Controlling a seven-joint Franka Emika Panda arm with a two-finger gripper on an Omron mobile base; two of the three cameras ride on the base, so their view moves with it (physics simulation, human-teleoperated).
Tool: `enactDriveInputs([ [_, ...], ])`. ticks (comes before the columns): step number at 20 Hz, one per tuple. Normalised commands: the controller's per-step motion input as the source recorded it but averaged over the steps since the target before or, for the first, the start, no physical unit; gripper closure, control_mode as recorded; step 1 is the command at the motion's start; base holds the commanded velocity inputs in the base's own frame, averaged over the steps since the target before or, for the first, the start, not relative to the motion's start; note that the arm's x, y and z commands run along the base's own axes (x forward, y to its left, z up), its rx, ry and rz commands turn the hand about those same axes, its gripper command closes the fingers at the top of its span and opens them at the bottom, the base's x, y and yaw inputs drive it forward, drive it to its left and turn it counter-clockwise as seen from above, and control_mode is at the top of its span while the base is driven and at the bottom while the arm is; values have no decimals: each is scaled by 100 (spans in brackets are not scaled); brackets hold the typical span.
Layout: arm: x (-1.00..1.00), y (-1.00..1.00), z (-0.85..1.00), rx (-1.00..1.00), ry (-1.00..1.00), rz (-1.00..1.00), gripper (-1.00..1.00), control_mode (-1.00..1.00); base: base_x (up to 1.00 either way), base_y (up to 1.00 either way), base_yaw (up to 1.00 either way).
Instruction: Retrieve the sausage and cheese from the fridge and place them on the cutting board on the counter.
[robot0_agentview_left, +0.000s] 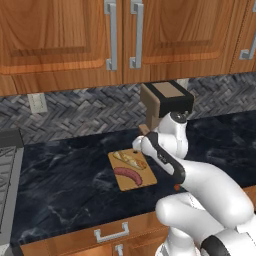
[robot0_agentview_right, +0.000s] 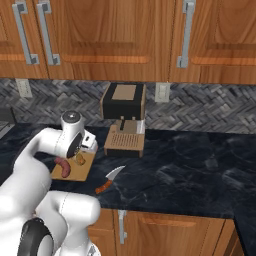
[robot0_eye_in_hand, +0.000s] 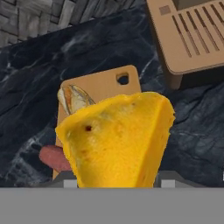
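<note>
A yellow-orange wedge of cheese (robot0_eye_in_hand: 118, 140) sits right in front of the hand camera, with my gripper (robot0_agentview_right: 81, 156) shut on it. It hangs just above the right end of the light-brown cutting board (robot0_agentview_left: 146, 176) on the dark counter (robot0_agentview_left: 65, 175). The reddish-brown sausage (robot0_agentview_left: 128, 175) lies on the board's near side and peeks out beside the cheese (robot0_eye_in_hand: 51, 156). A pale tan bread-like item (robot0_agentview_left: 130, 160) lies on the board's far side. My fingertips show on both sides of the cheese in the hand view. The fridge is out of view.
A black and brown coffee machine (robot0_agentview_right: 124, 117) stands against the backsplash just right of the board. A knife (robot0_agentview_right: 107, 181) with an orange handle lies on the counter right of the board. A stove edge (robot0_agentview_left: 7, 170) is at far left. Wooden wall cabinets hang overhead.
</note>
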Motion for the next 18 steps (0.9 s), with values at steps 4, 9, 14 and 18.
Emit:
enactDriveInputs([
  [4,26,0,-5,0,5,0,100,-100,0,0,0],
  [9,11,11,-17,0,5,0,100,-100,0,0,0],
  [14,9,13,-25,0,5,0,100,-100,0,0,0],
  [18,23,8,-22,0,1,0,100,-100,0,0,0],
])
